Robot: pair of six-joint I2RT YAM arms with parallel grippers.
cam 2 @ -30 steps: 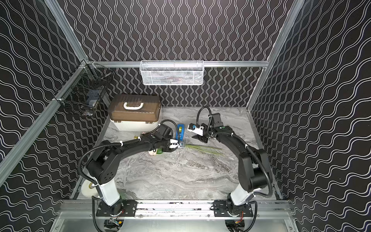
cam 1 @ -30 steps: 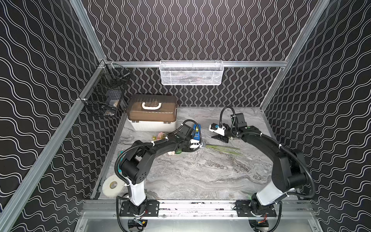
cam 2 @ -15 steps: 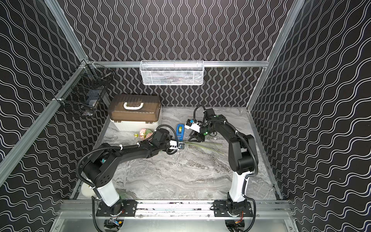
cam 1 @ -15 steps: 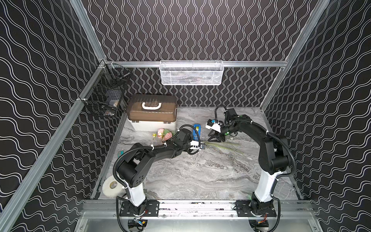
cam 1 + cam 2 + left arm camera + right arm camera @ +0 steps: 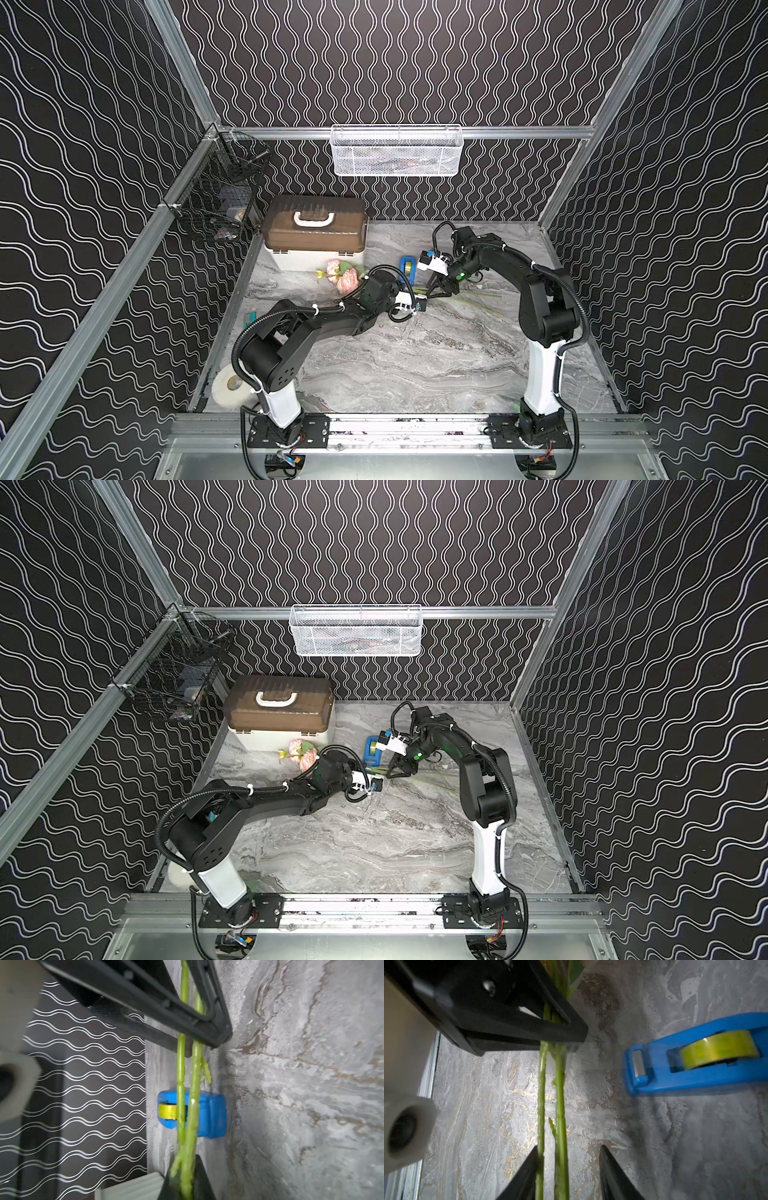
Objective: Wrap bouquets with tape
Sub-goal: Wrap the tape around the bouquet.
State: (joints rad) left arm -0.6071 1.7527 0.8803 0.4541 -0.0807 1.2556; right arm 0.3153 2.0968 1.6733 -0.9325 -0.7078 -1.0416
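The bouquets' one bunch is held up over the marble table, its pink and cream flowers (image 5: pixel 343 276) (image 5: pixel 303 755) by the box and its green stems (image 5: pixel 180 1084) (image 5: pixel 560 1095) running right. My left gripper (image 5: pixel 417 296) (image 5: pixel 379 777) (image 5: pixel 187 1180) is shut on the stems. My right gripper (image 5: pixel 436 293) (image 5: pixel 399 774) (image 5: pixel 569 1159) faces it tip to tip. It is open, with its jaws either side of the same stems, and one finger (image 5: pixel 529 1167) touches a stem. The tape, a yellowish roll in a blue dispenser (image 5: pixel 409 268) (image 5: pixel 373 750) (image 5: pixel 209 1115) (image 5: pixel 695 1057), stands just behind both grippers.
A brown-lidded cream box (image 5: pixel 316 228) stands at the back left. A white mesh basket (image 5: pixel 395 151) hangs on the back wall and a black wire basket (image 5: pixel 220 203) on the left rail. A large white roll (image 5: pixel 228 388) lies by the left arm's base.
The right gripper has swung in from the right to straddle the stems, opening a little wider. The left arm has drawn back slightly with the stems, uncovering the flowers.
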